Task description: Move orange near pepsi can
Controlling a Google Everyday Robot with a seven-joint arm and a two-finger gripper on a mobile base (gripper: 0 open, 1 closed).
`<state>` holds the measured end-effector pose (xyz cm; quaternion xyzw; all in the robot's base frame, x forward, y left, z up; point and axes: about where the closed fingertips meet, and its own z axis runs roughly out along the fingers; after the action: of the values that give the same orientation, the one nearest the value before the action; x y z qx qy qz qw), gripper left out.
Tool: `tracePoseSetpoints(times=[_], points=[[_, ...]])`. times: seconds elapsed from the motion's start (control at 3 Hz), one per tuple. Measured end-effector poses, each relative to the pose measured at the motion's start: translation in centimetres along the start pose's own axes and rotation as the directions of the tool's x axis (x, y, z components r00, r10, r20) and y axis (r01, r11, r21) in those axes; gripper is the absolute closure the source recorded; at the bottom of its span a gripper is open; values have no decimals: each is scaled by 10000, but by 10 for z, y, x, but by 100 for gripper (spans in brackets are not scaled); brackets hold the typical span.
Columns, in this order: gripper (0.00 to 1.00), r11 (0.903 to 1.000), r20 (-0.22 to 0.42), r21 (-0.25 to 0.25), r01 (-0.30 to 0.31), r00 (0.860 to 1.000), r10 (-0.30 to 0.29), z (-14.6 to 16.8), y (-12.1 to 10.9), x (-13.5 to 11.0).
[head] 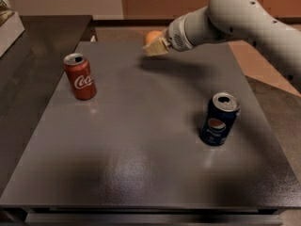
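Observation:
The orange (pixel 151 35) is in my gripper (pixel 151 43), which is shut on it and holds it just above the far edge of the dark grey table (pixel 141 173), near the middle of that edge. The arm reaches in from the upper right. The pepsi can (pixel 219 120), navy blue with an open silver top, stands upright on the right part of the table, well in front of the gripper and to its right.
A red Coca-Cola can (pixel 81 76) stands upright at the table's left side. A dark counter (pixel 28 46) adjoins the table on the left, with a white box (pixel 8 25) at its far left.

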<state>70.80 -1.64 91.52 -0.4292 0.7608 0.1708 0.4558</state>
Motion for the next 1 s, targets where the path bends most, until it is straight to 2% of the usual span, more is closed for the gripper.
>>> tracePoseSetpoints(times=[0.33,0.67,1.0], points=[[100,9997,-113,148,-197,9997,199,-22,12,14],[100,9974,-194,312,-654,9976,660,-41,18,36],[100,9975,-207,302,-644,9977,650,-41,18,36]])
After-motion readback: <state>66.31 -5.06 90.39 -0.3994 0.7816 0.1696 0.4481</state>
